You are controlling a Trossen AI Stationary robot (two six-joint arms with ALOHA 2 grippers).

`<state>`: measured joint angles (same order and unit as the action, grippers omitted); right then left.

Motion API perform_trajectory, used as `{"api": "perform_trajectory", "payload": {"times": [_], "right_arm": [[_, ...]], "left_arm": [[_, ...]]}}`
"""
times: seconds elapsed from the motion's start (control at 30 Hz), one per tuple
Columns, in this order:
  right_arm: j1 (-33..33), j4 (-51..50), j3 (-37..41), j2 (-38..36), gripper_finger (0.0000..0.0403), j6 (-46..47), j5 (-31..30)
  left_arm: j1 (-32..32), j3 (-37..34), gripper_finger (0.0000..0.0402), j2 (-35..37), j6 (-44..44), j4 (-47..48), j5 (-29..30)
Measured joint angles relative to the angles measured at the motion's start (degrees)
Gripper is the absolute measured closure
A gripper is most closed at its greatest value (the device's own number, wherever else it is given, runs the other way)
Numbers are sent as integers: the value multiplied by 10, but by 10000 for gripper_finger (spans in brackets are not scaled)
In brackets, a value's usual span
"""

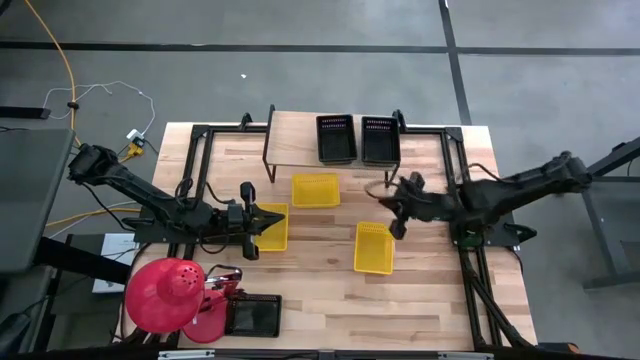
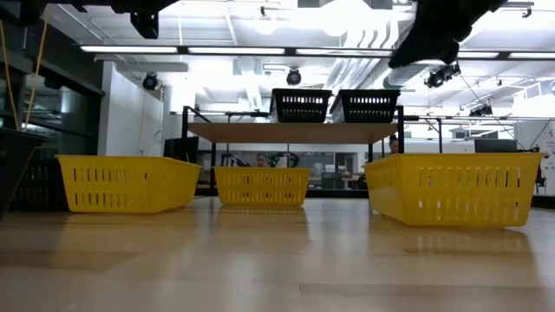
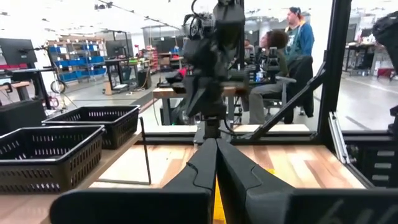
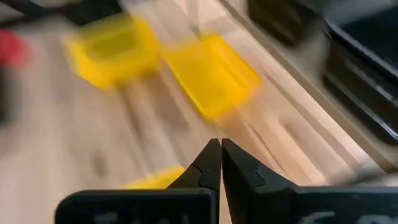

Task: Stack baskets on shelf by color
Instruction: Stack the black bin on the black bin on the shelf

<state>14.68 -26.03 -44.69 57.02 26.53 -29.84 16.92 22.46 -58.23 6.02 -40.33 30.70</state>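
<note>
Two black baskets point(image 1: 336, 139) point(image 1: 380, 139) stand side by side on the right part of the shelf point(image 1: 295, 128), also seen in the low view point(image 2: 301, 104) point(image 2: 367, 104). Three yellow baskets rest on the tabletop: one before the shelf point(image 1: 315, 189), one at the middle right point(image 1: 374, 247), one at the left point(image 1: 275, 232). My left gripper point(image 1: 272, 217) hovers shut above the left yellow basket, fingertips together point(image 3: 216, 140). My right gripper point(image 1: 390, 207) is shut point(image 4: 221, 142) and held in the air between the shelf and the right yellow basket point(image 4: 211, 71).
A red round object point(image 1: 165, 293) and a dark tray point(image 1: 252, 315) sit at the table's near left corner. Black frame rails point(image 1: 458, 170) run along the table's sides. The shelf's left part is bare wood. People point(image 3: 298, 37) are in the room beyond the table.
</note>
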Motion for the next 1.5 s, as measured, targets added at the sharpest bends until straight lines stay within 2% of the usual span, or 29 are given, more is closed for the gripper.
{"api": "perform_trajectory", "payload": {"times": [0.1,0.2,0.3,0.37,0.6,1.5], "right_arm": [[23,211,100,-50,402,-107,1],[28,424,183,-69,402,-216,19],[23,582,239,-65,402,-291,47],[20,642,255,-61,403,-314,68],[19,640,261,-60,403,-284,113],[19,640,261,-60,403,-305,105]], "left_arm": [[0,0,401,16,-8,25,0],[0,0,401,34,-25,62,0],[0,0,401,50,-44,97,1],[0,0,402,56,-52,108,1],[0,0,402,56,-54,137,1],[0,0,402,56,-69,139,1]]}}
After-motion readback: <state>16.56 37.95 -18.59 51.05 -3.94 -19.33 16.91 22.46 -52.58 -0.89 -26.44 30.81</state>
